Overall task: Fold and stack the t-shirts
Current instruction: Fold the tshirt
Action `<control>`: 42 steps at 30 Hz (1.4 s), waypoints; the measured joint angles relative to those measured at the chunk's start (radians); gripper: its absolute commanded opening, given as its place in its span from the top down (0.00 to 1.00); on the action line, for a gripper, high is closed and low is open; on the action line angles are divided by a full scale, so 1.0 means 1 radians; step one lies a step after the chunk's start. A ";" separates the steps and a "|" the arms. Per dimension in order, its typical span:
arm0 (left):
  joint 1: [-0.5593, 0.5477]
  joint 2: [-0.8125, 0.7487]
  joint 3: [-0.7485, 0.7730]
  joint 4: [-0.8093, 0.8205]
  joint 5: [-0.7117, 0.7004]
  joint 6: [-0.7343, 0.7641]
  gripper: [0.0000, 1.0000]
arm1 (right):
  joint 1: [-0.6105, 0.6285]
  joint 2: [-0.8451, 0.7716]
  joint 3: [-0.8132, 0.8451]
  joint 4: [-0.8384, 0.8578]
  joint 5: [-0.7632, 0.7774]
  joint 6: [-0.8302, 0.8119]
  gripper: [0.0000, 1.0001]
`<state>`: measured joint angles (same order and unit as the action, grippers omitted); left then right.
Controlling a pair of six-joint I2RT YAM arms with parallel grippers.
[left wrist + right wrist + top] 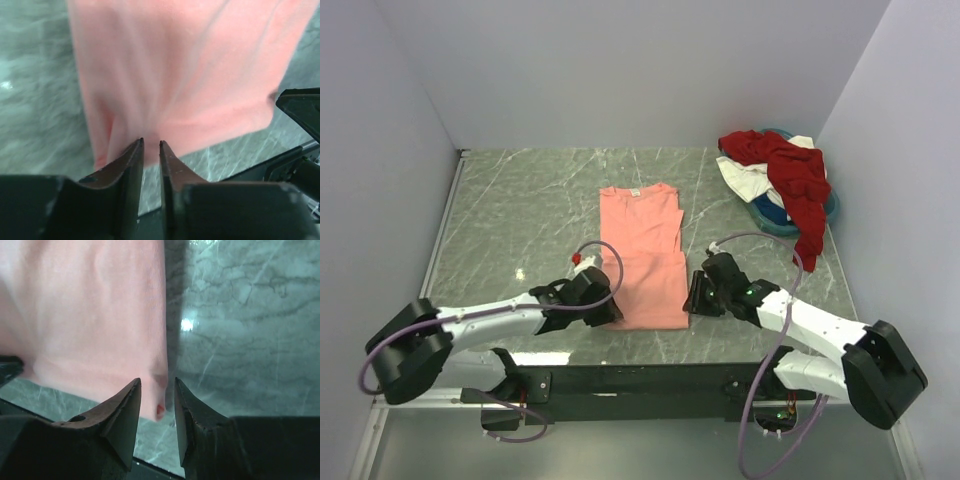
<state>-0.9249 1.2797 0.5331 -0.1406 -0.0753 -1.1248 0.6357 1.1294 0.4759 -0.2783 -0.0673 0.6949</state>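
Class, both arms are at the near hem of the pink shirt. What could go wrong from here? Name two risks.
1. The fingers of the right gripper straddle only the very corner of the salmon-pink shirt, with a gap showing, so the cloth may slip out on lifting.
2. The left gripper is slightly open at bunched cloth, with creases fanning out from it. With uneven grips, the fold could come out skewed.

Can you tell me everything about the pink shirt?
The pink shirt is soft, plain salmon cloth, cotton by its look. It lies on the table, folded into a long narrow strip, collar at the far end, hem nearest the arms. The left gripper is slightly open at one near corner, where the cloth puckers. The other near corner sits between the fingers of the right gripper, with a little gap showing.
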 measured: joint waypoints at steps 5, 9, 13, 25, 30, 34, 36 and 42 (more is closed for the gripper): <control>-0.001 -0.108 0.008 -0.116 -0.037 0.005 0.66 | 0.000 -0.081 -0.010 -0.047 -0.005 0.007 0.59; -0.002 -0.128 0.008 -0.163 -0.050 0.005 0.62 | 0.000 -0.119 -0.043 -0.051 -0.031 0.023 0.57; -0.002 -0.119 -0.001 -0.166 -0.050 0.004 0.59 | 0.006 -0.130 -0.074 -0.052 -0.054 0.038 0.56; -0.002 -0.071 -0.056 -0.098 -0.040 -0.018 0.61 | 0.065 -0.080 -0.116 0.042 -0.090 0.104 0.57; -0.002 -0.071 -0.066 -0.078 -0.038 -0.023 0.70 | 0.067 -0.083 -0.130 0.064 -0.090 0.127 0.69; -0.002 -0.071 -0.077 -0.063 -0.034 -0.032 0.87 | 0.068 -0.095 -0.143 0.065 -0.084 0.143 0.89; -0.002 -0.071 -0.081 -0.057 -0.032 -0.039 0.96 | 0.069 -0.101 -0.143 0.064 -0.083 0.146 0.97; -0.002 -0.101 -0.096 -0.056 -0.021 -0.038 0.99 | 0.069 -0.153 -0.143 0.040 -0.089 0.145 1.00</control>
<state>-0.9264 1.1786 0.4374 -0.1963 -0.0963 -1.1629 0.7048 0.9764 0.3325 -0.2379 -0.1566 0.8398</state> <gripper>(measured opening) 0.029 0.017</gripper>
